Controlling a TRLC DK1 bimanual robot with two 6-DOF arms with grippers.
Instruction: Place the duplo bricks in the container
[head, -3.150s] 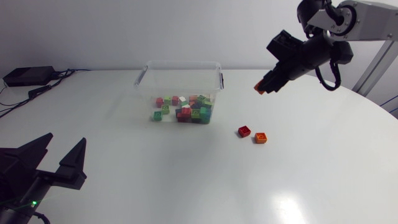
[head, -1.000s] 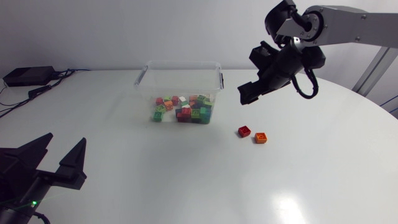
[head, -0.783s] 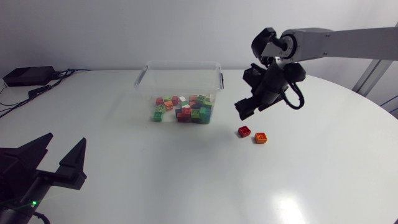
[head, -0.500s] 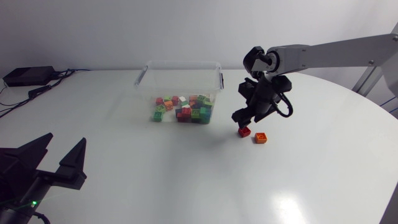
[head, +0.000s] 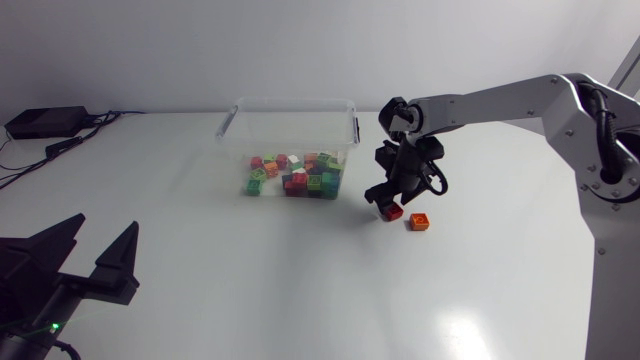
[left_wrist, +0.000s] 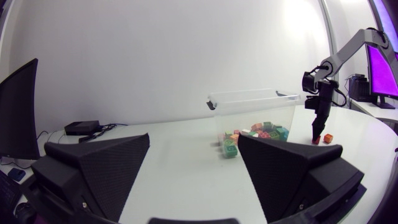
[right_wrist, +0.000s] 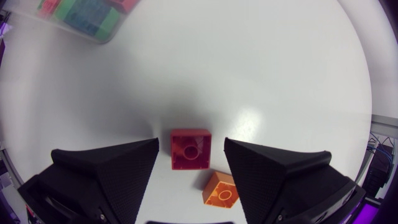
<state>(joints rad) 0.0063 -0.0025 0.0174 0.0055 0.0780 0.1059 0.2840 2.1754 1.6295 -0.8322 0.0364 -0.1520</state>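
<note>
Between the open right jaws, untouched by either finger, the red brick (right_wrist: 191, 149) sits flat on the table (head: 300, 290).
The left jaws rest open at the near edge, well apart. The right arm (head: 480, 98) points steeply down over the square brick. The orange brick (right_wrist: 221, 189) is just beside it, and the container (head: 290, 101) is beyond.

The right arm's matte black gripper (right_wrist: 191, 146) has its wedge fingers spread around the small red square brick (right_wrist: 190, 152), with a narrow gap on either side. A small orange brick (right_wrist: 221, 188) crowds one finger's inner face. Ahead of the fingertips the white tabletop (right_wrist: 249, 74) lies open up to the clear plastic container (right_wrist: 74, 22).
</note>
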